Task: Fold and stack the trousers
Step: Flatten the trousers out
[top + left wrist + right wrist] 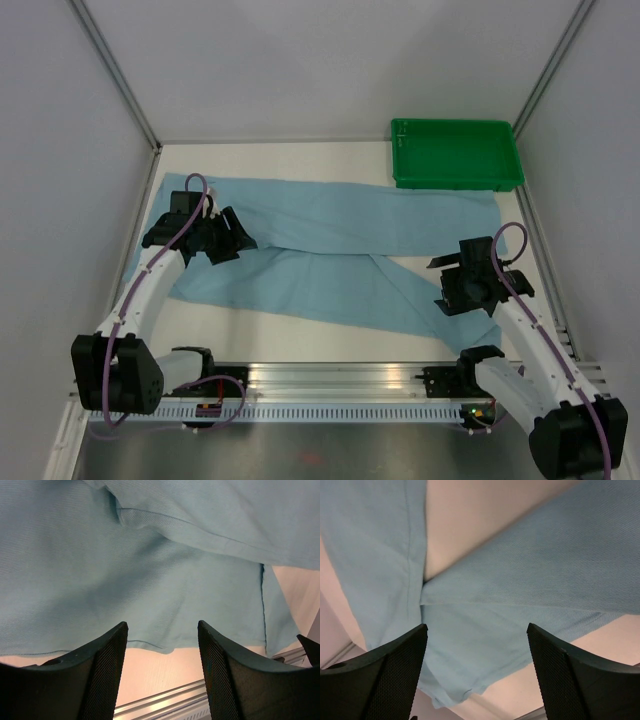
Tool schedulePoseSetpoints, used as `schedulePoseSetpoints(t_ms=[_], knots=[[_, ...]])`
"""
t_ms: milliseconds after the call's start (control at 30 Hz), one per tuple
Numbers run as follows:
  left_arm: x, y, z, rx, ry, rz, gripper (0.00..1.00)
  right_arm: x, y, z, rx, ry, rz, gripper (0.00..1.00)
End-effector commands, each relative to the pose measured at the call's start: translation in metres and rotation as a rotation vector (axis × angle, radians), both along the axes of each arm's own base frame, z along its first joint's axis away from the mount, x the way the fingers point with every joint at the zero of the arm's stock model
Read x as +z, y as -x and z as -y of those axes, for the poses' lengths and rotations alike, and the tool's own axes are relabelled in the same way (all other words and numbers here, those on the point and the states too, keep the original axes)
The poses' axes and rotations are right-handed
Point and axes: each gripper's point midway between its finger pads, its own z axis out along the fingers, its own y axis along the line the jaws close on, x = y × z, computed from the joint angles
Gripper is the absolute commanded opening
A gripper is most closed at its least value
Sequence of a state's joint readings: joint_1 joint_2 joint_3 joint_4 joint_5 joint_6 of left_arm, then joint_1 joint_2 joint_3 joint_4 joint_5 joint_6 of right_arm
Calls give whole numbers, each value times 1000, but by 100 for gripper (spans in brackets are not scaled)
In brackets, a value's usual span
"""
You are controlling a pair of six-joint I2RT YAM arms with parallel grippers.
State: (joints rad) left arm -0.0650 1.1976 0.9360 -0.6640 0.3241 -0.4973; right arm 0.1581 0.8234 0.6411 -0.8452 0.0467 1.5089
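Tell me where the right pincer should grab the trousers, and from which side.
Probably the near leg's hem, a free edge lying beneath the open right pincer. Come straight down from above: the trousers lie flat, so only an edge can be pinched.

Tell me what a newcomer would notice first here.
Sky-blue trousers sprawl across the middle of the table, with a bright green tray at the far right corner. The left claw and right claw hang open over the cloth's two ends.
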Motion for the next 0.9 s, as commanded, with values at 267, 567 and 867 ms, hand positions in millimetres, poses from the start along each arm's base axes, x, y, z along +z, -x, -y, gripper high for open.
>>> schedulePoseSetpoints(t_ms=[267, 567, 867], knots=[[-8, 4, -4, 19, -15, 15, 64, -38, 5, -9, -222, -47, -202, 82], [-17, 8, -4, 49, -5, 0, 64, -70, 12, -30, -205, -58, -296, 73], [-24, 14, -7, 65, -13, -16, 64, -82, 16, -17, -299, 20, -296, 72]])
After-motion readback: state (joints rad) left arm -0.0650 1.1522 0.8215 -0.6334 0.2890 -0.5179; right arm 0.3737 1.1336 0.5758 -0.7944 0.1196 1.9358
